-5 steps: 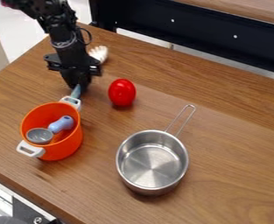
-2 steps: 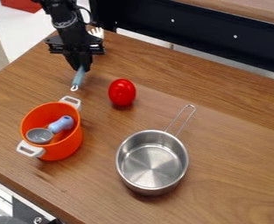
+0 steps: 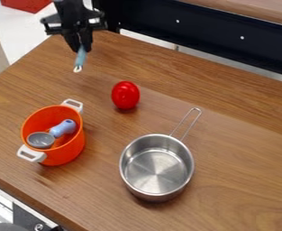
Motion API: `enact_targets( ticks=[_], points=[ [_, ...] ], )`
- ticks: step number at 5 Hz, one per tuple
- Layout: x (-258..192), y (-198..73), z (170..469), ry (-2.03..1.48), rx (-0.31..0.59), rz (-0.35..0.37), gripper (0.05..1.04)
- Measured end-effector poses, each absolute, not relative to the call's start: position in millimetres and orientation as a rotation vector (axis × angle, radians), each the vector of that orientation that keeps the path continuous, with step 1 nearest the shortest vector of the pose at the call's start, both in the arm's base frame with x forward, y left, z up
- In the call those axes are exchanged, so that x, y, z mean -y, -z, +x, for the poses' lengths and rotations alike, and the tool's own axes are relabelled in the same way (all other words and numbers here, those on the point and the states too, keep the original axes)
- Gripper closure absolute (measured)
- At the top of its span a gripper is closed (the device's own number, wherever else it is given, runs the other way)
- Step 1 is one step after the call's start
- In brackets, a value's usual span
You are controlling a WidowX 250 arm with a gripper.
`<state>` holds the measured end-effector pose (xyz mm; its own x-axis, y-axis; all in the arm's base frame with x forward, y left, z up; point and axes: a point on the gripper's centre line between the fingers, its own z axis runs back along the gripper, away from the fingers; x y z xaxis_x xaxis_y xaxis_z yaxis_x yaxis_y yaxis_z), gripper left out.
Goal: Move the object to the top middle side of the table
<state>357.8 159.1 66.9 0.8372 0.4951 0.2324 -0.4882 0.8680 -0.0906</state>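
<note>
A brown wood-grained table (image 3: 245,158) spreads across the view at a slant, and beyond its far edge run a dark panel (image 3: 209,40) with small bright spots and, at the upper right, another wooden surface (image 3: 260,9). Near the table's far corner, at the upper left of the view, is a utensil with a light blue handle (image 3: 80,59), its pale looped end pointing down; whether that end touches the wood I cannot tell. The black gripper (image 3: 81,48) is closed on the handle from above, with the arm coming in from the top edge. Behind it, at the upper left, a red item (image 3: 27,4) lies on the pale floor (image 3: 13,29). Nearer the camera than the utensil, and to its right in the view, a glossy red, rounded object (image 3: 125,94) stands on the table. At the left, an orange pot (image 3: 70,146) with two white side handles holds a scoop with a grey bowl (image 3: 41,140) and a periwinkle grip (image 3: 64,128). Well apart from that pot, a steel saucepan (image 3: 156,169) sits upright, its thin wire handle (image 3: 185,123) reaching toward the far side of the table.
</note>
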Motion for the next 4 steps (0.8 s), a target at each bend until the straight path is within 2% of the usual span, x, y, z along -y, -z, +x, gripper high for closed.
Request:
enact_targets(
  ticks=[1, 2, 4],
  points=[
    [-136, -84, 364, -0.690, 0.174, -0.063, 0.895],
    [-99, -97, 367, -0.882, 0.139, -0.045, 0.895],
    [-25, -102, 384, -1.157, 0.178, -0.060, 0.895]
  ],
)
